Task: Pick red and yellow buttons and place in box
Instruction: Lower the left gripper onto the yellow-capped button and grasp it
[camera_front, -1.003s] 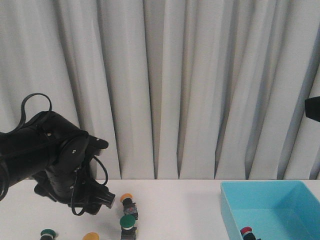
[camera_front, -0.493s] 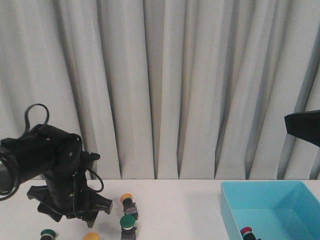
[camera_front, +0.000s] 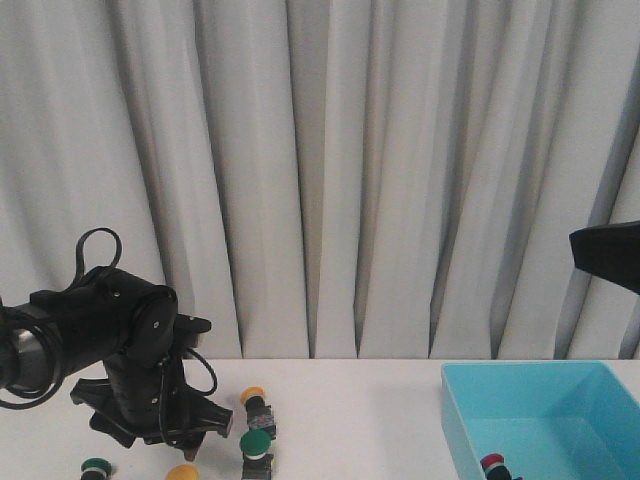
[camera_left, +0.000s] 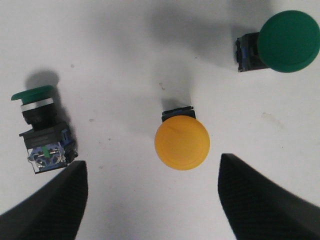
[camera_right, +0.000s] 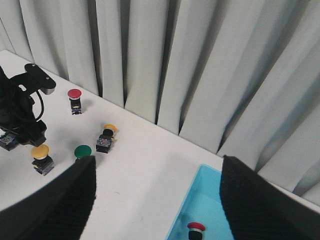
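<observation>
My left pincer hangs wide open over the yellow button; next I drop and squeeze its cap

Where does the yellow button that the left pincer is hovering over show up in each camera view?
Front view: the yellow button sits at the bottom edge, under the left arm.
Left wrist view: it lies central, between the spread fingers of the left pincer.
Right wrist view: it is at the far left, beside the left arm.
Shared landmark: the green button next to it appears in all three views.
</observation>
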